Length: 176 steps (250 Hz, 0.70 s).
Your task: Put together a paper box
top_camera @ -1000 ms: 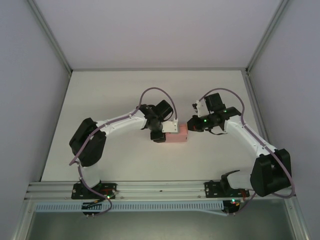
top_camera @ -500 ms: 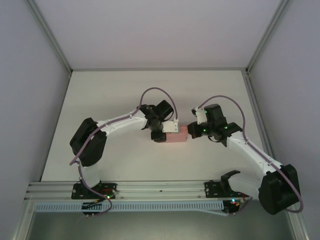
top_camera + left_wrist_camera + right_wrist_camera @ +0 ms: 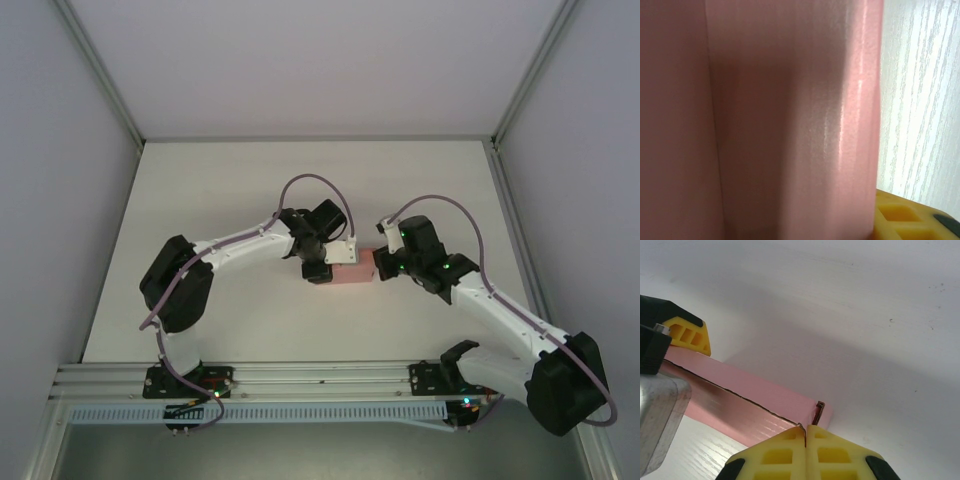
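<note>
Your small, flat, rectangular pink paper box (image 3: pixel 353 268) lies about the middle of the white wood-grain table (image 3: pixel 200 190), well away from every edge and corner, with its long side running left to right between the two arms. Your left gripper (image 3: pixel 333 264) is on the box's left end, and it is part open across the box: the right wrist view has one yellow fingertip (image 3: pixel 687 335) against the far face, with the box (image 3: pixel 740 390) running on past it. The left wrist view is so close that the pink card (image 3: pixel 790 120) takes up most of it, with a yellow pad (image 3: pixel 910 222) at the bottom right. Your right gripper (image 3: pixel 805 450) is fully closed, its two yellow pads pinching a thin card edge of the box. Its tips touch the top edge at the box's right end, just beside a small end flap (image 3: pixel 820 412) that stands slightly ajar there.
</note>
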### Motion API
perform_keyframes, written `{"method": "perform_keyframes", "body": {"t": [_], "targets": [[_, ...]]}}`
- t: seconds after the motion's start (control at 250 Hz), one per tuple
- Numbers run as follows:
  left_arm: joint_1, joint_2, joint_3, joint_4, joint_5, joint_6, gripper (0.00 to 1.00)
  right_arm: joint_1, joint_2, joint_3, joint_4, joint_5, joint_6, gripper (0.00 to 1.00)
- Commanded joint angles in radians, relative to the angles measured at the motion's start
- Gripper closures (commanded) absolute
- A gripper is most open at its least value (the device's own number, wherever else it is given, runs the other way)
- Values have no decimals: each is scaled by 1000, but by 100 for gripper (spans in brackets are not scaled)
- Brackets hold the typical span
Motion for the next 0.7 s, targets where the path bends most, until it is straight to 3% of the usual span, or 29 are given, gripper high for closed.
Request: {"method": "perform_keyframes", "body": {"t": [0.0,0.112,0.248,0.411,0.515,0.699], "targets": [[6,35,5,-2,19,5,53,-2,40,-10,-95,113,-23,97],[6,26,-3,5,26,10,53,12,50,-12,-104,172,-24,98],[7,27,0,17,27,9,53,38,53,-20,-70,80,-8,98],[5,37,12,23,28,0,53,60,29,-53,-26,56,60,100],[6,38,19,30,32,-4,53,91,9,-72,13,80,79,100],[6,29,24,26,33,-3,53,106,80,-15,-83,149,48,100]]}}
